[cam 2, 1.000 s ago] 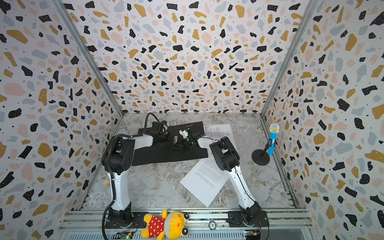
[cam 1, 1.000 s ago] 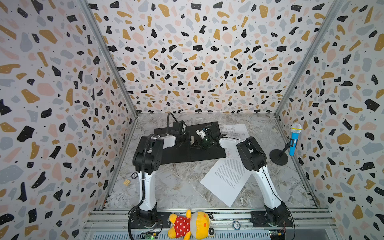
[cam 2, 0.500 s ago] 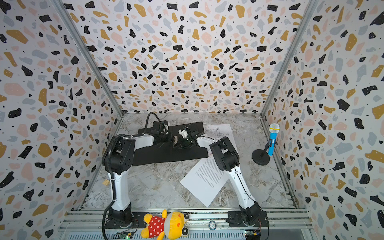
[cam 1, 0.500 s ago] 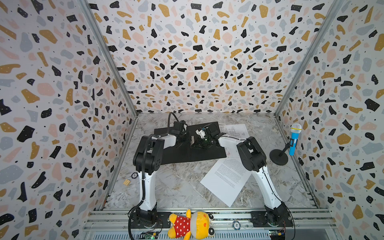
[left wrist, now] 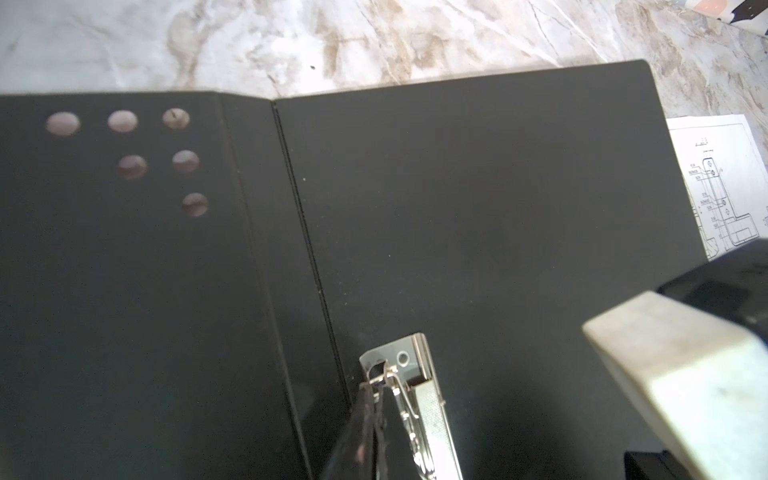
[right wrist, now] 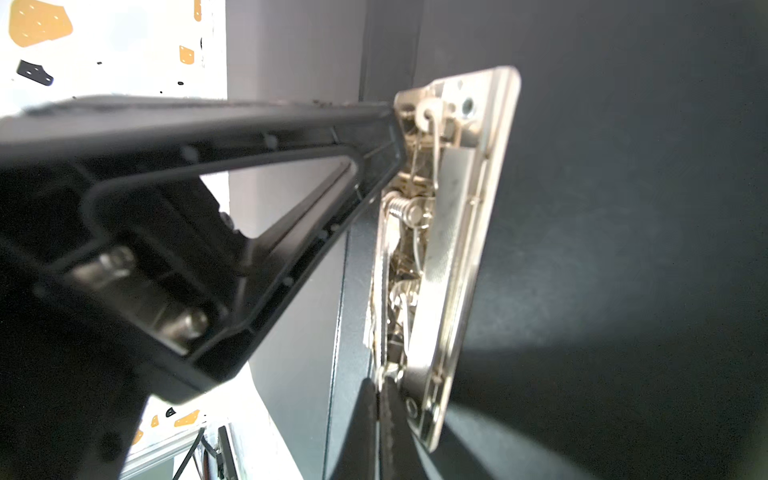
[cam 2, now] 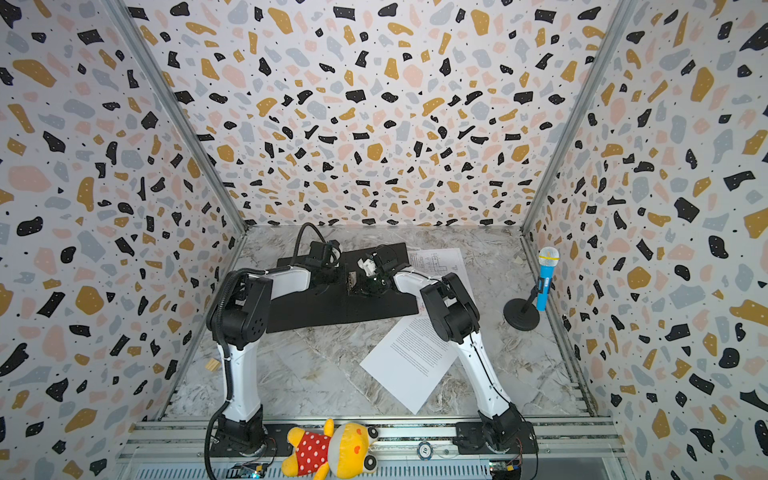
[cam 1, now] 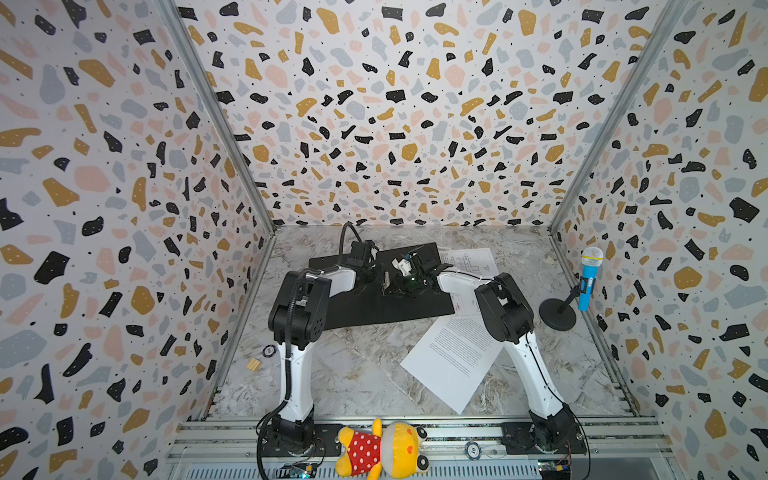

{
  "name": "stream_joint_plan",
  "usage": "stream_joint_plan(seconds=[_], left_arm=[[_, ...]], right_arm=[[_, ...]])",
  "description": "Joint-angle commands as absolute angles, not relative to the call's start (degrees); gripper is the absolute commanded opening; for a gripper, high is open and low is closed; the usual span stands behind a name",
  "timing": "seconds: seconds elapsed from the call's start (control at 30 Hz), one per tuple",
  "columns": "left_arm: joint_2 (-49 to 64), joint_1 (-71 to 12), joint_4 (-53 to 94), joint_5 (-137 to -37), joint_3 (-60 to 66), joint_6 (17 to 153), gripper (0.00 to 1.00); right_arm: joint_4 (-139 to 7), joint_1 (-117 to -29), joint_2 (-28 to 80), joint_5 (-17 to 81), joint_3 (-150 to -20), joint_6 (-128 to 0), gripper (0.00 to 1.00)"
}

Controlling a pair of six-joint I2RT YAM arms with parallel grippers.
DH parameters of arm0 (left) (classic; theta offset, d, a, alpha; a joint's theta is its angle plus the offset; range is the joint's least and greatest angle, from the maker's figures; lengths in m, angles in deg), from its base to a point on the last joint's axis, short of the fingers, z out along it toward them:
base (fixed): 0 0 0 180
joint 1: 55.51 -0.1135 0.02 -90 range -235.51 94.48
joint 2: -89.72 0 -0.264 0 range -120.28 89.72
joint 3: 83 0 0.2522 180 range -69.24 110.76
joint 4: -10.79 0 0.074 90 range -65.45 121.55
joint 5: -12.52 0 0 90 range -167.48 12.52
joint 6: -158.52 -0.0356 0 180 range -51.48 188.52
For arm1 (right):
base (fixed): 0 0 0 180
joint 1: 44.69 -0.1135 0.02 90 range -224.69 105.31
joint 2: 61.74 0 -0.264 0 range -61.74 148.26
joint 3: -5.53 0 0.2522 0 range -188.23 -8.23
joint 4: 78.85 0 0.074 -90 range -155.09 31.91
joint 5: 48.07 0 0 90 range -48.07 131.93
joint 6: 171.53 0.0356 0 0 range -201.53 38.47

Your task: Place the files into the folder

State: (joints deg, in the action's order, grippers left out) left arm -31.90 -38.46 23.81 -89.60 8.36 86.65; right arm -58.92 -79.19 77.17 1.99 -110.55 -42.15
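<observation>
The folder lies open at the back of the table, black inside up. Its metal spine clip sits near the fold. My left gripper is shut, tips against the clip's far end. The right gripper is shut too, tips touching the clip's opposite end. One of the files, a text sheet, lies slanted in front of the folder. A drawing sheet lies right of the folder, partly under the right arm.
A blue toy microphone on a black stand is at the right wall. A yellow plush toy lies on the front rail. A small wooden block and a round token lie near the left wall.
Both grippers have stayed shut at the clip, with only a slight shift of the wrists. The sheets have not moved, but the folder has slid slightly to the right.
</observation>
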Motion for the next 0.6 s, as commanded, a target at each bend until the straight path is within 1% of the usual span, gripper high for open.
stream_joint_plan(seconds=[0.0, 0.33, 0.57], left_arm=[[-33.9, -37.8, 27.5, -90.5, 8.3, 85.0, 0.0], [-33.4, -37.7, 26.5, -92.0, 8.0, 85.1, 0.0], [-32.4, -37.8, 26.0, -94.1, 8.5, 86.0, 0.04]], right_arm=[[-56.0, -78.1, 75.0, 3.9, -108.1, -43.1, 0.0], [-60.7, -78.1, 73.3, 0.0, -107.0, -40.1, 0.0], [-64.5, -78.1, 72.1, -1.4, -105.4, -38.0, 0.0]])
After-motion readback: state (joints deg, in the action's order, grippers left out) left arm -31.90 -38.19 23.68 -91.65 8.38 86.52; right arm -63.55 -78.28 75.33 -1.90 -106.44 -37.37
